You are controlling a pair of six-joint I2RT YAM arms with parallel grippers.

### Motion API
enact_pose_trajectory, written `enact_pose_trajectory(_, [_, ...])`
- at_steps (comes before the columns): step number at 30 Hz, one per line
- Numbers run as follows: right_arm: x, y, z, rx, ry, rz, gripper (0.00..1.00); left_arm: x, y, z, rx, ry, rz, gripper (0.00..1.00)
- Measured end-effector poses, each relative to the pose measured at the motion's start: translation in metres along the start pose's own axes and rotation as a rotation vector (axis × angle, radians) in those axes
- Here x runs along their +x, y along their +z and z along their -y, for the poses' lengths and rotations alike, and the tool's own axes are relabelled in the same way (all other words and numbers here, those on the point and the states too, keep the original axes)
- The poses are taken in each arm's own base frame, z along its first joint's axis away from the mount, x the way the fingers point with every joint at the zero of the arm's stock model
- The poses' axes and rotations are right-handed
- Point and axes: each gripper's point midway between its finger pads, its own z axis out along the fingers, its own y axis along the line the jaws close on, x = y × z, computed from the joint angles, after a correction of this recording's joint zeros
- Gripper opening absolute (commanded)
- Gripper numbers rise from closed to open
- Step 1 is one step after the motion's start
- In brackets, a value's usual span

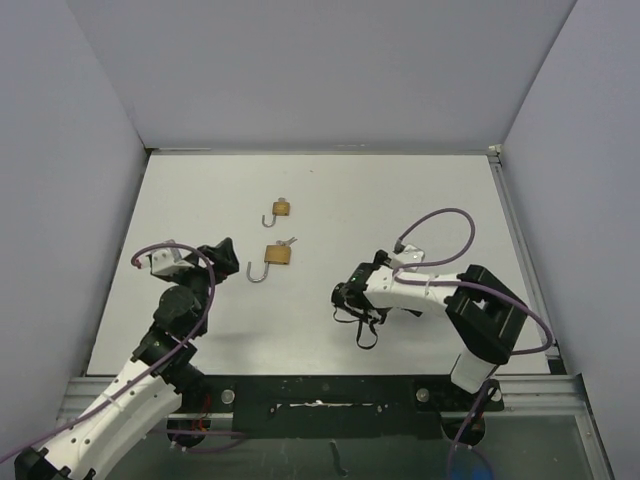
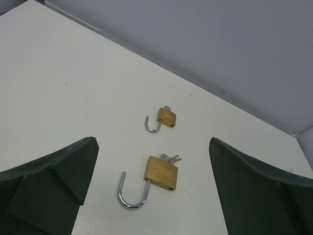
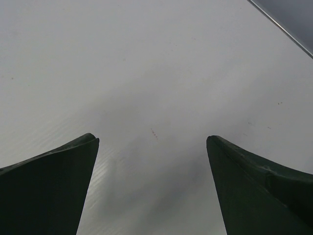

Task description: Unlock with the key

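Here, the larger padlock [image 1: 279,255] [image 2: 161,173] lies flat near the middle of the white surface [image 1: 420,190]. Its steel shackle [image 1: 257,272] [image 2: 132,196] is sprung open, with one leg in the brass body and the other free. A key [image 1: 290,241] [image 2: 172,157] sticks out of the body's far end. Just beyond it lies a smaller padlock [image 1: 282,208] [image 2: 167,116], also flat, with its shackle hooked open to the left and a small key [image 2: 167,107] at its far edge; the two locks do not touch. The left arm [image 1: 185,300] reaches in from the near left, and its jaws stand spread wide just left of the larger padlock's shackle, pinching nothing. In the left wrist view both locks show between the dark jaws. The right arm [image 1: 410,285] bends in from the near right, its jaws also spread wide and empty, pointing right over the surface, well to the right of the larger padlock. A purple cable [image 1: 440,215] loops above that arm. Grey walls [image 1: 320,70] close three sides
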Motion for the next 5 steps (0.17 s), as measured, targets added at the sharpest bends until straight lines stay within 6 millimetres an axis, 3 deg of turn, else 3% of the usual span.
enact_pose_trajectory(5, [-0.0056,-0.0029,0.0039,-0.005,0.015,0.015,0.98,-0.0041,-0.0019,-0.0002,0.003,-0.007,0.011,0.98])
